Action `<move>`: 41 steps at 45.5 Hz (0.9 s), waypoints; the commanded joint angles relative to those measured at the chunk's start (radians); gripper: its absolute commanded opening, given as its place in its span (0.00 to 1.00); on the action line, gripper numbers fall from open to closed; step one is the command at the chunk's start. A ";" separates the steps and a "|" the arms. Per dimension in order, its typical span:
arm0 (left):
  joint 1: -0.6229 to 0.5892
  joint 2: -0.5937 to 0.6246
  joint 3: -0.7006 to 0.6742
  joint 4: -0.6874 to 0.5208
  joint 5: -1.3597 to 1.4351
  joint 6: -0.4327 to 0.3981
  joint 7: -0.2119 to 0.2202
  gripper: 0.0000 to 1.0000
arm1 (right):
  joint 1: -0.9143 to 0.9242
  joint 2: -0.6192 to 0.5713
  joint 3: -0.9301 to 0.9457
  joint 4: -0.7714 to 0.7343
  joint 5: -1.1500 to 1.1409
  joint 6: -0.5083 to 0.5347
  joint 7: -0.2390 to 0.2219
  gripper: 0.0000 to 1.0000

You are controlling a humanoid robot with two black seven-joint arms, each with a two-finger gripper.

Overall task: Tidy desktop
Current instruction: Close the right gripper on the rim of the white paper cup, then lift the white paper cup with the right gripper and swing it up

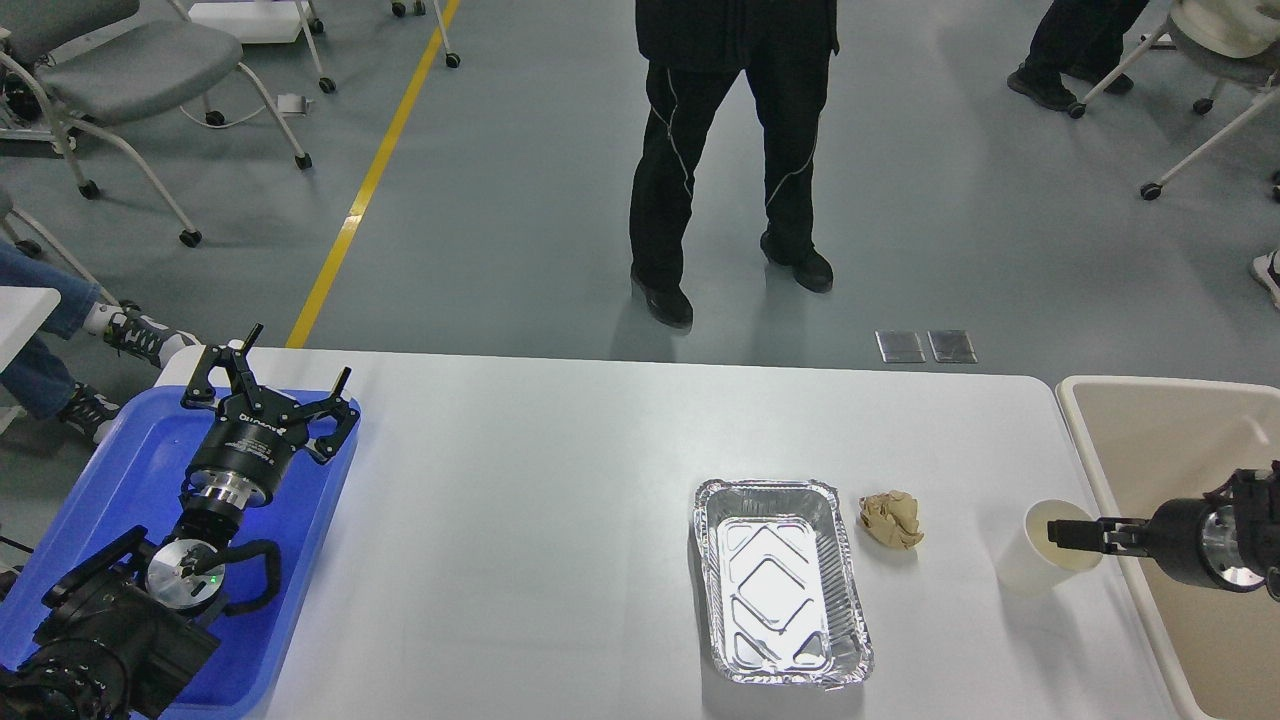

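Step in hand, as judged from the layout: removal of the paper cup (1045,545) from the bench (520,500) to the beige bin (1150,440) at the right edge.

Procedure:
- Keep the grip light. A paper cup wall will likely buckle under a hard pinch.
- Lift straight up until the base clears the bench, then carry it right, over the bin rim.
- Hold the cup upright in transit. Whether it contains liquid cannot be told.
- Release only once the cup is fully inside the bin walls.

Right arm pose: the arm enters from the right edge, slants steeply down and points left across the bin. The right hand (1068,534) sits at the cup's mouth, with its tip at or over the rim. The fingers appear dark and edge-on, so whether it is grasping the cup cannot be told.

Left arm pose: the arm rises from the lower left corner, with the wrist pointing up and away. The left hand (282,385) hangs over the far part of the blue tray (120,470), fingers spread wide, released and holding nothing.

Remaining on the bench: a foil tray (780,585), centre right near the front edge, and a crumpled paper ball (891,518) just beside it on the right, between foil tray and cup. Both appear not yet cleared.
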 commanded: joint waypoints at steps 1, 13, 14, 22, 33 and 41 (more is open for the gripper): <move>0.000 0.000 0.000 0.000 0.000 0.000 0.000 1.00 | -0.022 0.020 0.002 -0.031 0.000 0.000 0.027 0.59; 0.000 0.000 0.000 0.000 0.000 0.000 0.000 1.00 | -0.023 0.020 0.000 -0.031 -0.001 -0.004 0.106 0.12; 0.000 0.000 0.000 0.000 0.000 0.000 0.000 1.00 | -0.023 0.020 0.000 -0.031 -0.001 -0.007 0.108 0.08; 0.000 0.000 0.000 0.000 0.000 0.000 0.000 1.00 | -0.022 0.020 0.000 -0.031 -0.001 -0.033 0.116 0.00; 0.000 0.000 0.000 0.000 0.000 0.000 0.000 1.00 | -0.022 0.015 0.002 -0.031 -0.001 -0.050 0.151 0.00; 0.000 0.000 0.000 0.000 0.000 0.000 0.000 1.00 | -0.005 0.011 0.008 -0.029 0.002 -0.063 0.165 0.00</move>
